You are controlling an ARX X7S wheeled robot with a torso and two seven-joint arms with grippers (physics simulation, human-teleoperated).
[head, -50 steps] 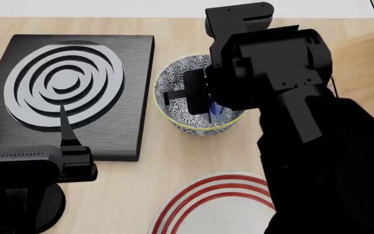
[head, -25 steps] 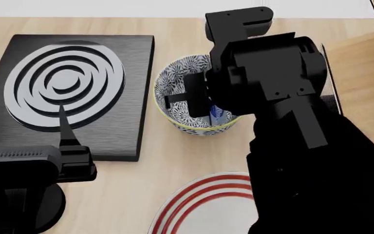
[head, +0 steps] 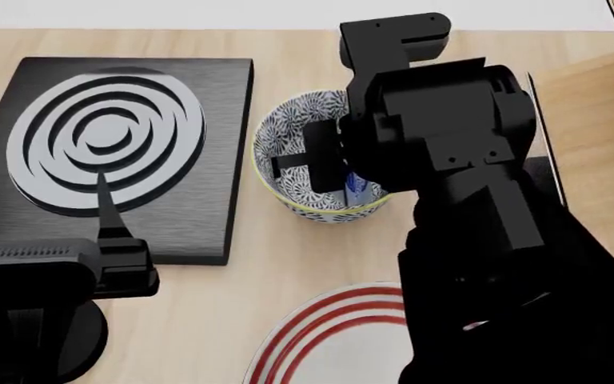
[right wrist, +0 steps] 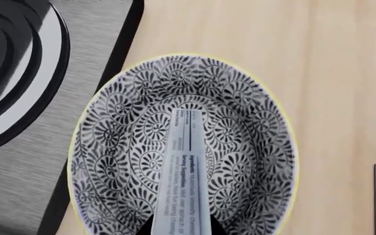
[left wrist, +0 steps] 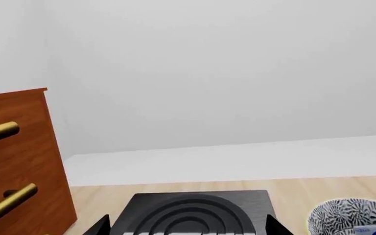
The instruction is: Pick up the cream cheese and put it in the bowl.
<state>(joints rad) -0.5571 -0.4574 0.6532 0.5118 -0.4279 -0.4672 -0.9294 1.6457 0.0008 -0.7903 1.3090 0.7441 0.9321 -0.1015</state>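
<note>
The small round deep ceramic bowl (head: pixel 291 172) with a dense blue-and-white floral pattern and a yellowish rim stands on the light wooden table (head: pixel 285 264), just right of the flat black square slab with silver concentric rings (head: pixel 105 144). Inside the bowl is the cream cheese (right wrist: pixel 186 171), a flat light-blue box; in the right wrist view it stands on edge, its white side panel of small print running from the bowl's middle toward the camera. In the head view only a sliver of its blue face (head: pixel 357 188) shows at the bowl's right inner wall.

The black right gripper (head: pixel 323 168) hangs directly over the bowl and covers the bowl's right half. Dark finger tips (right wrist: pixel 150 226) flank the near end of the box, but whether they pinch it or stand just off it cannot be told.

The black left gripper (head: pixel 109 220) sits at the near left over the slab's near edge; its finger spread cannot be told.

A white plate with red rings (head: pixel 334 336) lies near the viewer, empty where visible. A brown wooden cabinet with brass handles (left wrist: pixel 15 161) shows in the left wrist view.
</note>
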